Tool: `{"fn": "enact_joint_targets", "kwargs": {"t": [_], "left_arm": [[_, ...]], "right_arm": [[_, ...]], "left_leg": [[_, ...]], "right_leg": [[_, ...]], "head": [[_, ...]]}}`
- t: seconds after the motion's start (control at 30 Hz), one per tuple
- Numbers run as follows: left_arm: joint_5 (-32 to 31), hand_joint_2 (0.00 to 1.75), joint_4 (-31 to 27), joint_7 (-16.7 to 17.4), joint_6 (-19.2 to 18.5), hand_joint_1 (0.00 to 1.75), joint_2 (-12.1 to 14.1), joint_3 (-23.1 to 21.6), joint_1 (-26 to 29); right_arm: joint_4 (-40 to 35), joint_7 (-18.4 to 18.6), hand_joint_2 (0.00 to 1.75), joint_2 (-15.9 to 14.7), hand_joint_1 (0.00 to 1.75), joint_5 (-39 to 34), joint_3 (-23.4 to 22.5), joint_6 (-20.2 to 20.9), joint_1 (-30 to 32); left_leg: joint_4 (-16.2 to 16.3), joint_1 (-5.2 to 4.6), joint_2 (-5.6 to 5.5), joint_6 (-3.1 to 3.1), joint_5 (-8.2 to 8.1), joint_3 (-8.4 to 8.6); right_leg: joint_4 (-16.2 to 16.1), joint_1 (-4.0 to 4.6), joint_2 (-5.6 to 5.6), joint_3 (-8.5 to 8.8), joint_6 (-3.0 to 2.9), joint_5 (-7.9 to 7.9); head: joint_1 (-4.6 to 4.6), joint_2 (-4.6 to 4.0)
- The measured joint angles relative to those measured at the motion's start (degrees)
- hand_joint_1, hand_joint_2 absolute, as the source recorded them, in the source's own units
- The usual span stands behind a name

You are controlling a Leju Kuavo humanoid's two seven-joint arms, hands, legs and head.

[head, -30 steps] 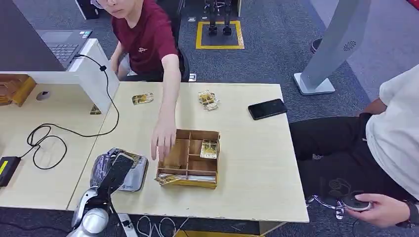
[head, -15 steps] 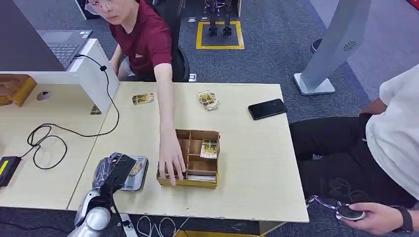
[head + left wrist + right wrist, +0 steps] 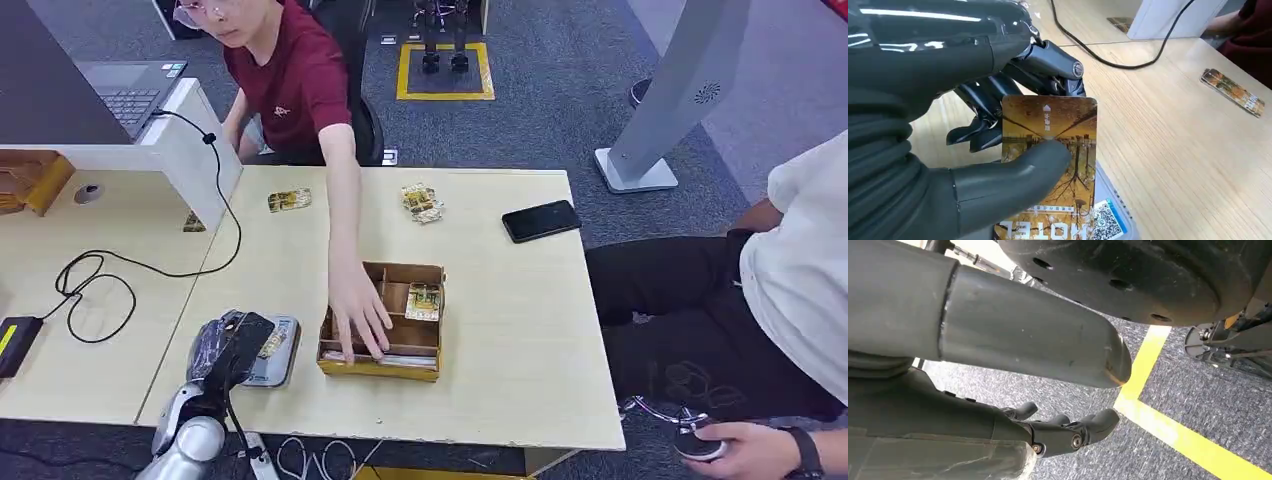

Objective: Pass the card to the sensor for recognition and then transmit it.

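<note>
So the left hand (image 3: 998, 165) has the card (image 3: 1048, 165) pinched flat between the thumb and the darker fingers behind it, and it sits right over the sensor (image 3: 272, 352), the grey reader pad at about 7 o'clock on the bench (image 3: 500, 380). For this step I'd say keep the card face level and close over the pad, hold it steady until it reads, and don't squeeze harder or it may tilt. From there, the person's hand (image 3: 358, 318) is at roughly 3 o'clock from the reader, reaching into the wooden tray (image 3: 425, 368), so the handover path looks short. The right hand (image 3: 1068, 432) hangs by the floor, fingers loosely curled, holding nothing.
</note>
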Motion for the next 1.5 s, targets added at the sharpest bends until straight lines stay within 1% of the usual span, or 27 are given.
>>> {"fn": "enact_joint_targets", "kwargs": {"t": [0.23, 0.33, 0.53, 0.77, 0.87, 0.97, 1.13, 1.2, 1.23, 1.3, 1.43, 1.5], "left_arm": [[-0.92, 1.75, 1.31, 0.04, 0.22, 1.75, -0.22, 0.31, -0.27], [-3.14, 1.75, 2.10, 0.24, 1.53, 1.75, -0.48, 0.74, -0.29], [-8.29, 1.75, 4.56, 2.08, 3.96, 1.75, -1.14, 1.51, -0.44], [-10.49, 1.75, 8.05, 2.12, 5.38, 1.75, -1.73, 3.63, -1.07], [-9.86, 1.75, 8.85, 0.28, 5.53, 1.75, -2.19, 4.50, -1.17], [-7.52, 1.75, 8.70, -1.86, 4.81, 1.75, -2.65, 5.29, -1.17], [-6.03, 1.75, 7.69, -2.80, 3.87, 1.75, -3.02, 5.47, -1.05], [-4.41, 1.75, 7.39, -4.00, 3.61, 1.75, -3.13, 5.51, -1.00], [-1.91, 1.75, 6.48, -6.24, 3.52, 1.75, -3.28, 5.53, -0.75], [2.00, 1.75, 4.08, -9.45, 3.61, 1.75, -3.67, 5.51, -0.14], [8.67, 1.75, -3.13, -15.07, 4.20, 1.75, -4.50, 5.18, 0.99], [10.43, 1.75, -6.50, -17.62, 4.90, 1.75, -4.72, 4.96, 1.47]], "right_arm": [[0.00, -0.02, 0.00, 0.00, 0.00, 0.20, 0.00, -0.02, -0.03], [0.00, -0.09, 0.00, 0.00, 0.00, 0.87, 0.00, -0.02, -0.06], [0.00, -0.28, 0.00, 0.00, 0.00, 1.25, 0.00, 0.07, -0.14], [0.00, -0.39, 0.00, 0.00, 0.00, 2.01, 0.00, 0.11, -0.20], [0.00, -0.46, 0.00, 0.00, 0.00, 2.03, 0.00, 0.17, -0.21], [0.00, -0.79, 0.00, 0.00, 0.00, 2.05, -0.02, 0.15, -0.21], [0.00, -0.96, 0.00, 0.00, 0.00, 2.05, -0.04, 0.07, -0.21], [0.00, -0.96, 0.00, 0.00, 0.00, 2.05, -0.04, 0.00, -0.20], [0.00, -1.03, 0.00, 0.00, 0.00, 2.07, -0.09, -0.02, -0.19], [0.00, -1.05, 0.00, 0.00, 0.00, 2.16, -0.20, -0.04, -0.18], [0.00, -1.22, 0.00, 0.00, 0.00, 3.04, -0.57, -0.11, -0.17], [0.00, -1.29, 0.00, 0.00, 0.00, 3.08, -0.66, -0.13, -0.17]], "left_leg": [[0.00, 0.00, 0.00, 0.00, 0.00, 0.00], [0.00, 0.00, 0.00, 0.00, 0.00, 0.01], [0.00, 0.00, 0.00, 0.00, 0.00, 0.04], [-0.02, 0.00, -0.01, 0.00, -0.01, 0.15], [-0.02, 0.00, 0.00, 0.00, 0.00, 0.21], [-0.02, 0.00, -0.01, 0.01, 0.00, 0.23], [-0.01, -0.01, -0.10, 0.04, 0.03, 0.21], [-0.01, -0.02, -0.11, 0.05, 0.04, 0.21], [-0.01, -0.02, -0.11, 0.05, 0.04, 0.22], [0.00, -0.02, -0.10, 0.05, 0.04, 0.20], [0.01, -0.02, -0.10, 0.06, 0.03, 0.16], [0.01, -0.01, -0.09, 0.06, 0.03, 0.15]], "right_leg": [[0.00, 0.00, 0.00, 0.01, 0.00, 0.00], [0.00, 0.00, 0.00, 0.01, 0.00, 0.00], [0.00, 0.00, -0.01, 0.06, 0.00, 0.00], [0.00, 0.00, -0.04, 0.20, 0.00, -0.01], [0.00, 0.00, -0.04, 0.24, 0.00, 0.00], [0.00, 0.00, -0.05, 0.26, 0.00, 0.00], [0.00, 0.00, -0.14, 0.28, 0.00, 0.00], [0.00, 0.00, -0.14, 0.27, 0.00, 0.00], [0.00, 0.00, -0.14, 0.27, 0.00, 0.00], [0.00, 0.00, -0.14, 0.24, 0.00, 0.00], [-0.01, 0.00, -0.13, 0.21, 0.01, 0.00], [-0.01, 0.00, -0.12, 0.18, 0.01, 0.00]], "head": [[0.00, 0.00], [0.00, 0.00], [0.00, 0.00], [0.00, 0.00], [0.00, 0.00], [0.00, 0.00], [0.00, 0.00], [0.00, 0.00], [0.00, 0.00], [-0.02, 0.00], [0.00, 0.00], [0.00, 0.00]]}}
